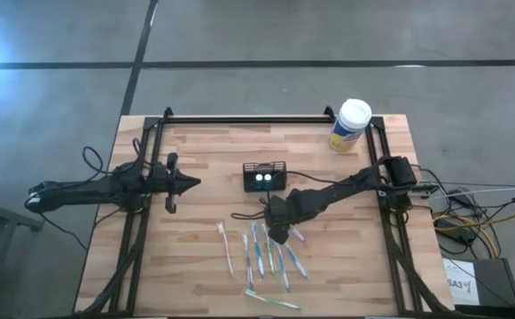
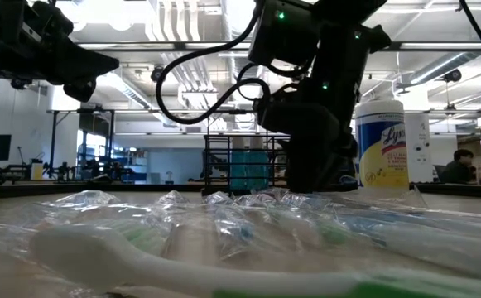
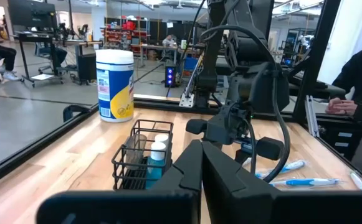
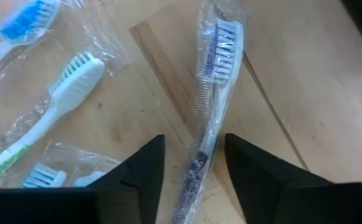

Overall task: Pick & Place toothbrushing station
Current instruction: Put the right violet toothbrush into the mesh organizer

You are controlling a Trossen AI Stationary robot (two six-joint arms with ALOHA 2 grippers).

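Observation:
The toothbrushing station, a small black wire caddy (image 1: 264, 177) holding two white-capped items, stands on its base at the table's middle; it also shows in the left wrist view (image 3: 142, 158). Several wrapped toothbrushes (image 1: 261, 257) lie flat on the table nearer the front edge. My right gripper (image 1: 277, 234) is low over them and open. In the right wrist view its fingers (image 4: 146, 171) stand on either side of one wrapped toothbrush with purple bristles (image 4: 215, 81), with a gap showing on each side. My left gripper (image 1: 190, 183) is shut and empty, left of the caddy.
A yellow canister with a white lid (image 1: 350, 124) stands at the far right of the table. A black frame rail (image 1: 248, 118) runs along the far edge and down both sides. Bare wood (image 1: 204, 146) lies between the caddy and the far rail.

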